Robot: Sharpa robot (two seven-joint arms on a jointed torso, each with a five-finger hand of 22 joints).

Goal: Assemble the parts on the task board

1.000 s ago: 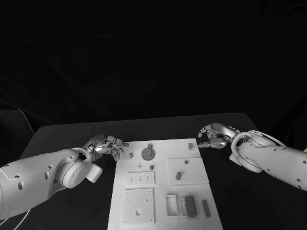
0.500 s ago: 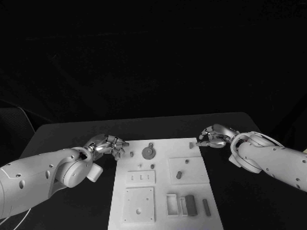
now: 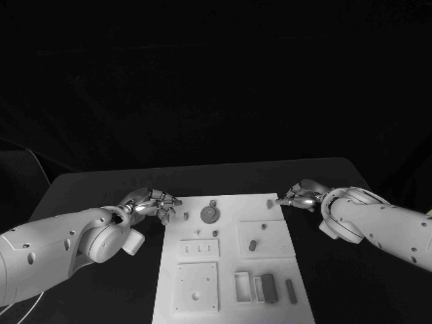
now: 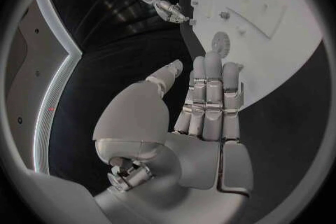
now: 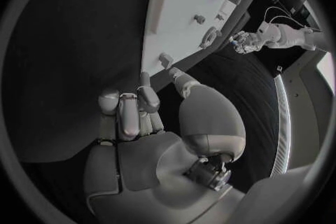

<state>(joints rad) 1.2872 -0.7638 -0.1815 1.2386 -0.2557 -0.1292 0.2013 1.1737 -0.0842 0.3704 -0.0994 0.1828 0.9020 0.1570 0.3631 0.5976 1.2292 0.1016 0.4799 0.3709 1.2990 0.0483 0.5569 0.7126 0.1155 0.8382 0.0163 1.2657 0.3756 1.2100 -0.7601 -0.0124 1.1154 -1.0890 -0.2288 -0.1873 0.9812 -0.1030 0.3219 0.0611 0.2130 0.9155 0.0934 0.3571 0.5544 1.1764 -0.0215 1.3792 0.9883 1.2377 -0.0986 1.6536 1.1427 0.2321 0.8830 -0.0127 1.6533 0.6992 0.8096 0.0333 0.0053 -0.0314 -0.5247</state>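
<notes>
The white task board (image 3: 226,266) lies in the middle of the black table. On it are a grey gear (image 3: 209,214), a small peg (image 3: 270,204) at the far right corner, an oblong part (image 3: 252,247), a dark block (image 3: 266,289) and a thin rod (image 3: 290,290). My left hand (image 3: 153,202) hovers at the board's far left corner, fingers straight and together (image 4: 210,95), holding nothing, with the gear (image 4: 220,42) just beyond them. My right hand (image 3: 299,196) is at the far right corner with bent fingers. Its thumb tip (image 5: 175,73) is close beside the peg (image 5: 166,60), and it holds nothing.
The board carries raised square plates (image 3: 198,251) with small holes and an open rectangular frame (image 3: 241,288) near the front. Black table (image 3: 99,185) surrounds the board on all sides, with both arms along its left and right edges.
My right hand has drawn its fingers in and shifted slightly along the board's far right corner near the peg. The left hand has barely moved.
</notes>
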